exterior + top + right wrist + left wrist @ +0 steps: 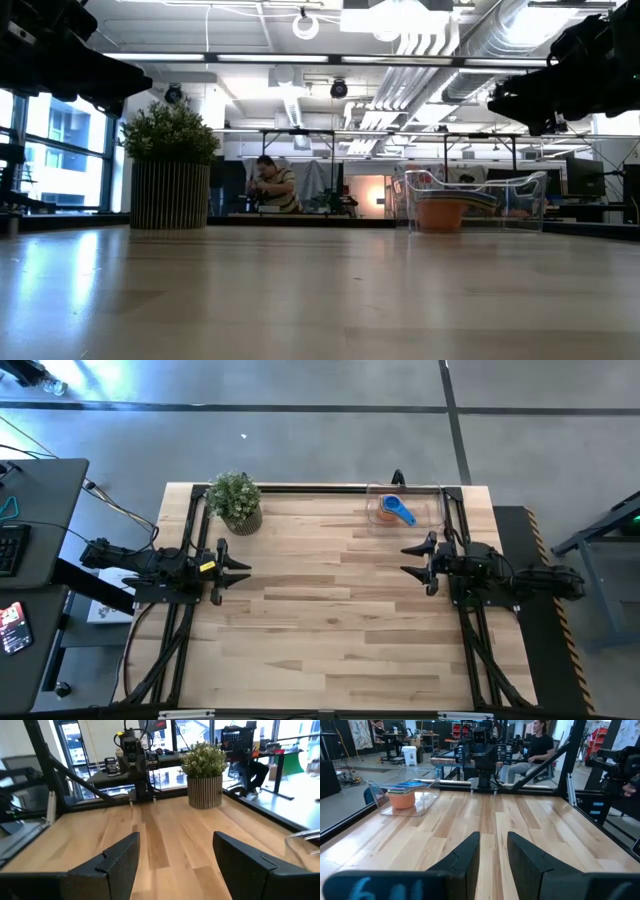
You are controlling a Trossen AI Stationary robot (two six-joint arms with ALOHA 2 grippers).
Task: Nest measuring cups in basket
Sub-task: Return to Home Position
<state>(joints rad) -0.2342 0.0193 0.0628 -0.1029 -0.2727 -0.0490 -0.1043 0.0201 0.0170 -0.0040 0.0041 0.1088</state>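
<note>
the wooden desk carries little, which fits a job that looks finished. the left arm and right arm sit folded low at opposite side edges, facing each other across the bare middle, a parked pose that keeps both well apart from the load. the potted plant stands at the far edge on the left arm's side, playing no part. the basket rests at the far edge near the right arm's corner, within that arm's reach, which is likely why it serves as the drop point. the left gripper hangs empty with its fingers a narrow gap apart; the right gripper is also empty, fingers spread wide, near the basket but not touching it. the measuring cups sit inside the basket as one nested stack, toward the end nearer the plant, an orange cup outermost and a blue handle across the top. how many are stacked cannot be counted.
</note>
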